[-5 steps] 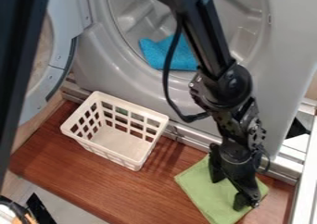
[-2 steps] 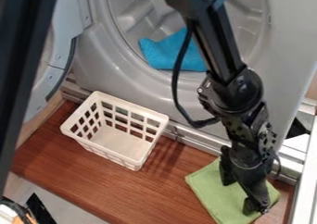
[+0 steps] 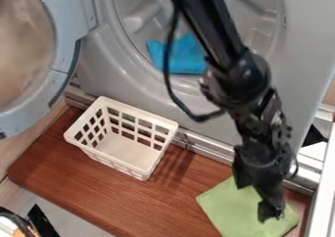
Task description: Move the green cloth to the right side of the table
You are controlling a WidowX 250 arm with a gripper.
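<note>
The black gripper [image 3: 253,201] is low over the right part of the wooden table, its two fingers spread apart, one near the cloth's back edge and the other over its middle right. Beneath it lies the green cloth [image 3: 229,212], flat and roughly square, at the table's right front. Part of the cloth is hidden by the gripper. Whether the fingertips touch the cloth cannot be told.
A white slotted basket [image 3: 124,150] stands left of the cloth on the wooden table [image 3: 85,182]. Behind are a grey machine with a blue cloth [image 3: 177,55] in its drum opening, its round door at left, and metal rails.
The green cloth has shifted right and slightly toward the front. The gripper has moved right along with it, and the upper arm swung right, then back left. The dark bar at upper left is gone.
</note>
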